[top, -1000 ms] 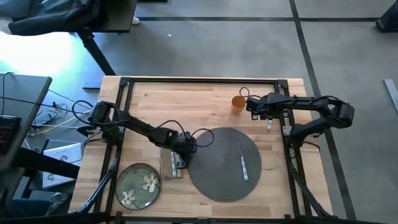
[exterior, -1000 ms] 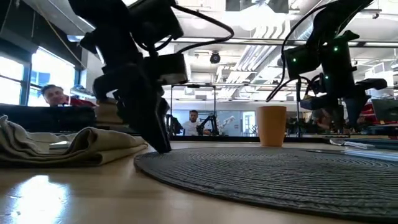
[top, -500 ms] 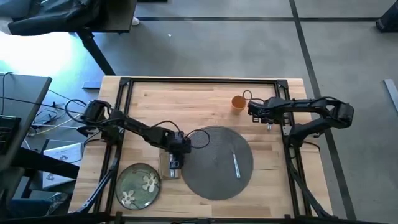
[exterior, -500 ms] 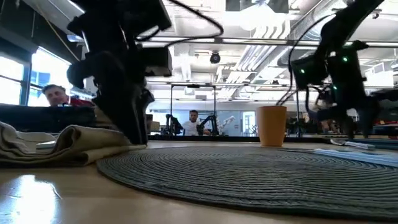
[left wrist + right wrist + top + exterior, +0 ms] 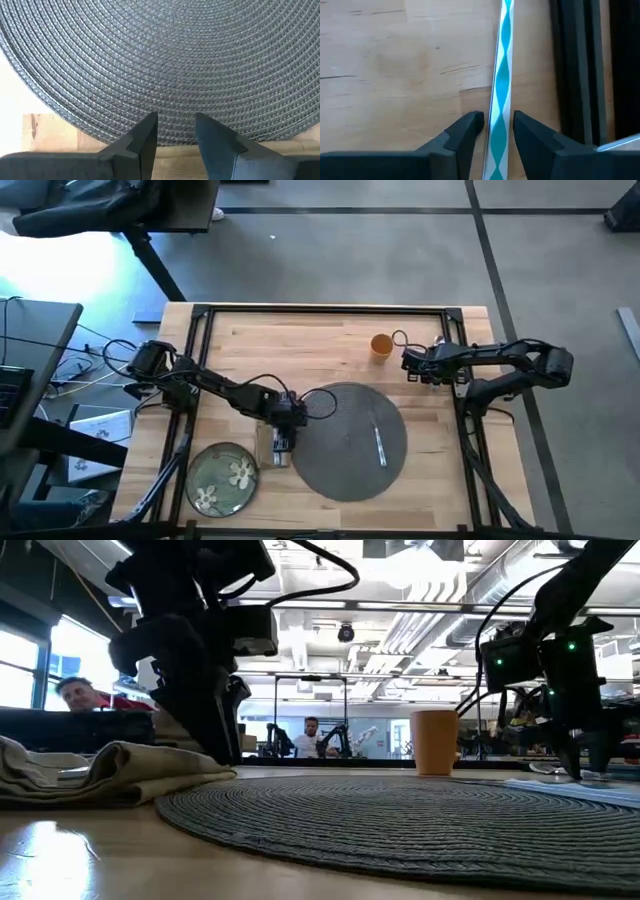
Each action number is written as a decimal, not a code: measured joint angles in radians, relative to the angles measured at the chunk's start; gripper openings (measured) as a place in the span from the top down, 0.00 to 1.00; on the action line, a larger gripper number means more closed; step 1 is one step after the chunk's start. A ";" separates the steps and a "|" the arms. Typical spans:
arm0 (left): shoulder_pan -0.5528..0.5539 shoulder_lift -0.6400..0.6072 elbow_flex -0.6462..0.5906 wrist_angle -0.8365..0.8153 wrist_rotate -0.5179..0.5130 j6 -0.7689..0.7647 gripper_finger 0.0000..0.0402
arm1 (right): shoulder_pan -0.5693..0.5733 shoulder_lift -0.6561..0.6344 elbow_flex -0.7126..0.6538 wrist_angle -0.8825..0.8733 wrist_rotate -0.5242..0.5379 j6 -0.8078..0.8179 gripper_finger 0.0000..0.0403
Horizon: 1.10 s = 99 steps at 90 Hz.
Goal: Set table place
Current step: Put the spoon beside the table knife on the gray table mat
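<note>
Looking down on a large light-wood plank surface [image 5: 300, 345] with a thin black frame, partway through a place setting. Lying near the middle: a round dark-grey woven placemat [image 5: 345, 442], carrying one silver utensil [image 5: 379, 445]. Resting off the mat, near the front left corner: a green plate with white flowers [image 5: 222, 476]. Lying crumpled between plate and mat: a tan cloth napkin [image 5: 110, 772]. Standing beyond the mat: a small orange cup [image 5: 381, 345]. Hovering at the mat's left edge over the napkin: left tool [image 5: 175, 134], fingers slightly apart, gripping nothing. Straddling a thin silvery utensil handle reflecting teal [image 5: 501, 85] near the right frame rail: right tool [image 5: 496, 131], fingers apart, not yet clamped. Judging most of the arranging as remaining: plate, napkin and cutlery.
</note>
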 joint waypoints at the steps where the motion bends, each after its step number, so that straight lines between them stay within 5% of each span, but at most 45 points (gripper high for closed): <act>1: 0.000 0.000 0.000 0.000 0.000 0.000 0.71 | 0.000 0.000 0.000 0.001 0.000 -0.001 0.71; 30: 0.000 0.000 0.000 0.006 -0.003 -0.001 0.71 | 0.048 0.004 -0.004 0.018 0.045 -0.002 0.97; 56: 0.000 0.000 0.000 0.004 -0.003 -0.002 0.71 | 0.129 -0.027 -0.010 -0.013 0.064 0.034 0.96; 99: 0.002 -0.001 0.001 0.001 -0.002 -0.003 0.71 | 0.191 -0.300 0.062 -0.118 -0.007 0.050 0.97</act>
